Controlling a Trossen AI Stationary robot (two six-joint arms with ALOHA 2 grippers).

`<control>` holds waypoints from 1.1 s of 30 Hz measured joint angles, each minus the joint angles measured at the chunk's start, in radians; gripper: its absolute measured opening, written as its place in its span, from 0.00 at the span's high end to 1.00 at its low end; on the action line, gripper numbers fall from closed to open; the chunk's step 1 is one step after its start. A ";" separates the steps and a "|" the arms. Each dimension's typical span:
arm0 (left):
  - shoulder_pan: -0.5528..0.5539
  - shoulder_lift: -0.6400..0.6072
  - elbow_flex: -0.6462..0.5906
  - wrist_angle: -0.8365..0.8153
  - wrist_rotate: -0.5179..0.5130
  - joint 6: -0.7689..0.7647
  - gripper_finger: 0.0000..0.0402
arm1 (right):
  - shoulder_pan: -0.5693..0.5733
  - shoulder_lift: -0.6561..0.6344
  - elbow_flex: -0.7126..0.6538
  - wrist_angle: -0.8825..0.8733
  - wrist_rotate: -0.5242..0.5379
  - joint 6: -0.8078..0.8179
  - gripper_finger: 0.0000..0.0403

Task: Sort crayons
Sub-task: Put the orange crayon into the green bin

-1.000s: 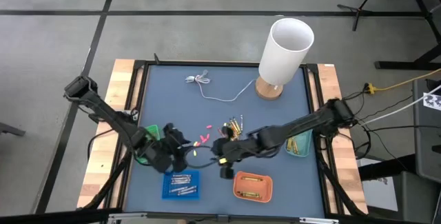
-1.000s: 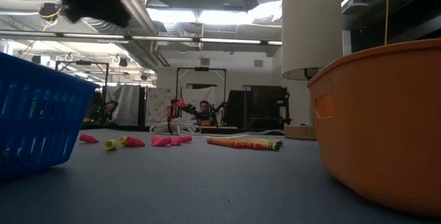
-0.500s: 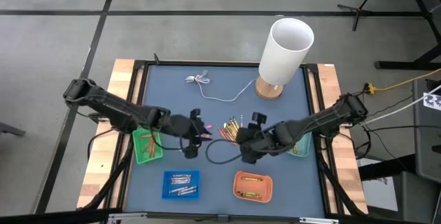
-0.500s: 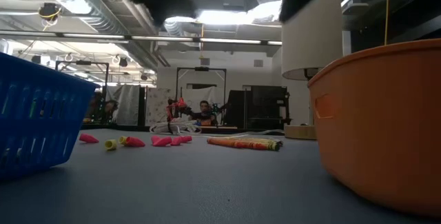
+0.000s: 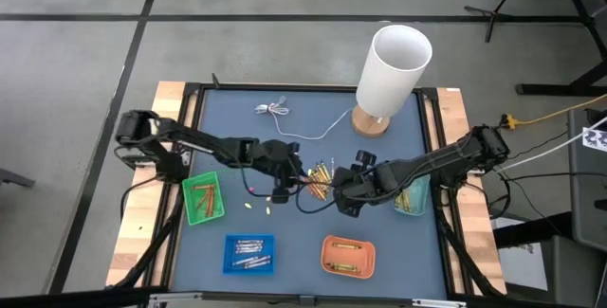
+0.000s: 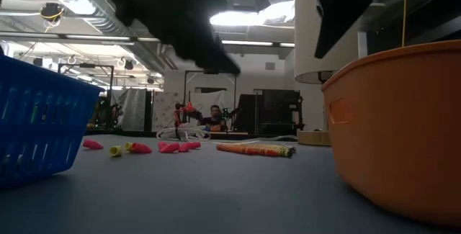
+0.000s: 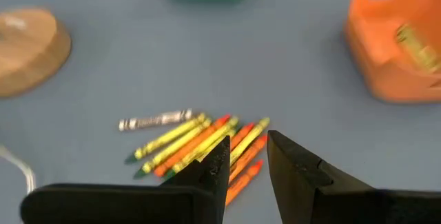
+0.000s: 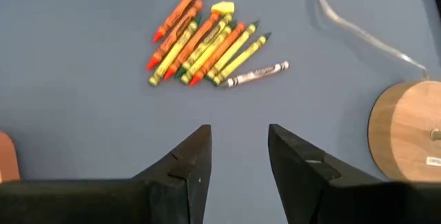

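Fingers (image 7: 213, 172) of left gripper (image 7: 247, 163) parted, nothing pinched, hovering right over loose crayon pile (image 7: 200, 145) at mid-table. Right gripper (image 8: 238, 156) likewise spread and empty, near same pile (image 8: 207, 41), on its other side. Grey crayon (image 8: 255, 74) at pile edge toward wooden lamp base (image 8: 406, 131). More small pink and yellow pieces (image 6: 140, 147) on blue mat (image 5: 237, 137). Sorted crayons lying in green tray (image 5: 203, 200), blue tray (image 5: 248, 254), orange tray (image 5: 348, 256). White cable (image 5: 285, 118) beside lamp.
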State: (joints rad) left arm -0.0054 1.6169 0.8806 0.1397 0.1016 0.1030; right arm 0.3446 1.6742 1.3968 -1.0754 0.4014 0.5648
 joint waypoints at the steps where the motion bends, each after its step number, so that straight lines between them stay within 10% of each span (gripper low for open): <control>1: 0.012 0.020 0.000 -0.003 0.005 0.010 0.79 | 0.000 -0.002 0.000 0.002 0.003 0.000 0.65; 33: 0.100 0.277 0.000 0.016 0.107 0.230 0.79 | -0.031 -0.007 0.000 0.164 -0.010 -0.047 0.65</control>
State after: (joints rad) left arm 0.0944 1.8936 0.8806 0.1555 0.2088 0.3329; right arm 0.3134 1.6672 1.3968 -0.9115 0.3916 0.5182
